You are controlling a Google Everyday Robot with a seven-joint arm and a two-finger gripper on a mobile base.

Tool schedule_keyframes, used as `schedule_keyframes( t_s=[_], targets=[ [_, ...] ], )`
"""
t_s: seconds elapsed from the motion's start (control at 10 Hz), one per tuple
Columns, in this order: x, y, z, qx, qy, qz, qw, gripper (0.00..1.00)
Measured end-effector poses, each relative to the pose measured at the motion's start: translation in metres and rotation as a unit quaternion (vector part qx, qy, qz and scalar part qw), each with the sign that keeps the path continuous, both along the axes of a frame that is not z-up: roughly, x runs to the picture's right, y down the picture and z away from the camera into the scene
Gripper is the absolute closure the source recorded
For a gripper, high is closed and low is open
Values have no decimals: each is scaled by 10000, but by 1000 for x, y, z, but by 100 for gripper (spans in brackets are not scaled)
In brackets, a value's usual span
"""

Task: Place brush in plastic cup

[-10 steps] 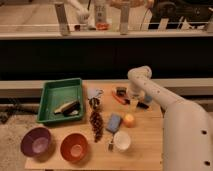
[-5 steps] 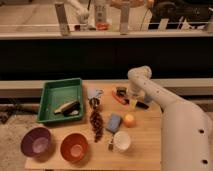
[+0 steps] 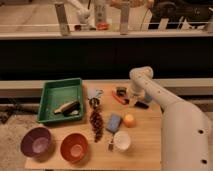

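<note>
Reaching stage: the hand (image 3: 134, 98) hovers low at the far side of the counter (image 3: 145, 145); whether its fingers are spread cannot be told. A dark item just beside it, toward the near right, is probably the brush (image 3: 141, 105). Next: grasp it, then carry it nearer to the plastic cup (image 3: 121, 141).

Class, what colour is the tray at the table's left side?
Green; the tray shows best in the camera view. The gripper is across the table, near the far right.
</note>
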State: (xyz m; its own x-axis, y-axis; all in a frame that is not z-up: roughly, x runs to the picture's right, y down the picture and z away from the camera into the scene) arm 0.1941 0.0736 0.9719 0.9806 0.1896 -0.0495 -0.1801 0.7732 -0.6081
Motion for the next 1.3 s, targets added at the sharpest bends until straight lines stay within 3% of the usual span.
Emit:
schedule_keyframes(
  t_s=[0.3, 0.4, 0.6, 0.9, 1.3],
  targets=[
    [0, 1, 1, -29, -6, 49, 10000, 93],
    [0, 0, 0, -31, -6, 43, 10000, 96],
    [0, 0, 0, -36, -8, 42, 10000, 96],
    [15, 3, 0, -219, -195, 562, 9980, 96],
    [15, 5, -1, -288, -295, 558, 9976, 96]
  ],
)
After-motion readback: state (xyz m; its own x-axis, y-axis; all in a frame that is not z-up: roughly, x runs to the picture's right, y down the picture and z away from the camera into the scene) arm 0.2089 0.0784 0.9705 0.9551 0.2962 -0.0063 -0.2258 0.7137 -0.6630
